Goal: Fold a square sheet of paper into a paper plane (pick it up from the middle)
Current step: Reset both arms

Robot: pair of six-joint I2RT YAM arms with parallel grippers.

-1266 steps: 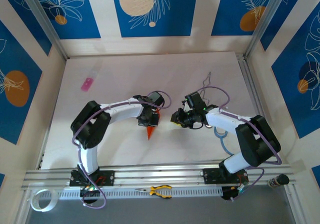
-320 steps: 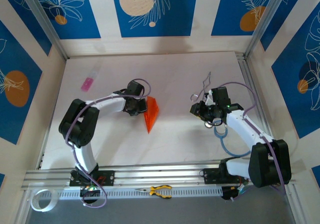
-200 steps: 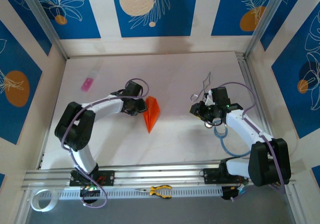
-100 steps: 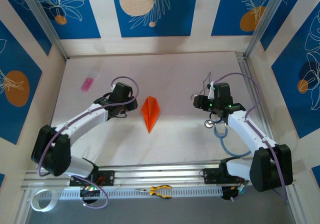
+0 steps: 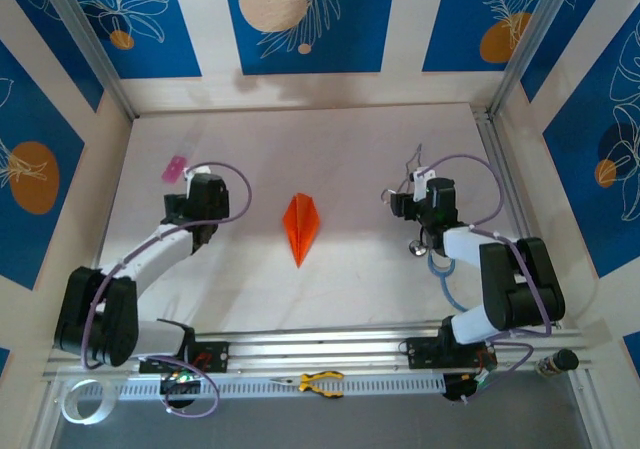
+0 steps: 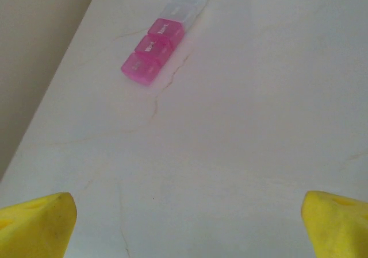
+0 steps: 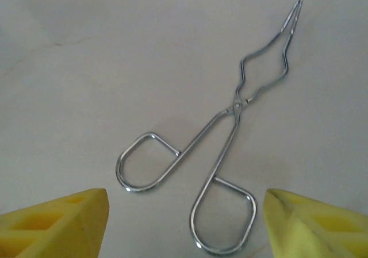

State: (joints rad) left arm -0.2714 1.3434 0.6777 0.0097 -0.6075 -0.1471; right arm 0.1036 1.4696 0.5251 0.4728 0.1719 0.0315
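Sitting flat mid-table between the arms, paper plane (image 5: 302,227) looks finished, so nothing grips it. Left gripper (image 6: 187,206): jaws spread wide, empty, near the pink box (image 6: 153,52). Right gripper (image 7: 187,197): jaws apart, empty, over the metal tongs (image 7: 237,104).

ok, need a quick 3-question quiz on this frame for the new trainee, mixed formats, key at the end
1. True or false: the left gripper is gripping the paper plane.
2. What lies on the table just ahead of the right gripper?
3. Fill in: the jaws of both grippers stand ____.

Key: 1 false, the plane lies untouched between the two arms. 2 metal tongs. 3 open.
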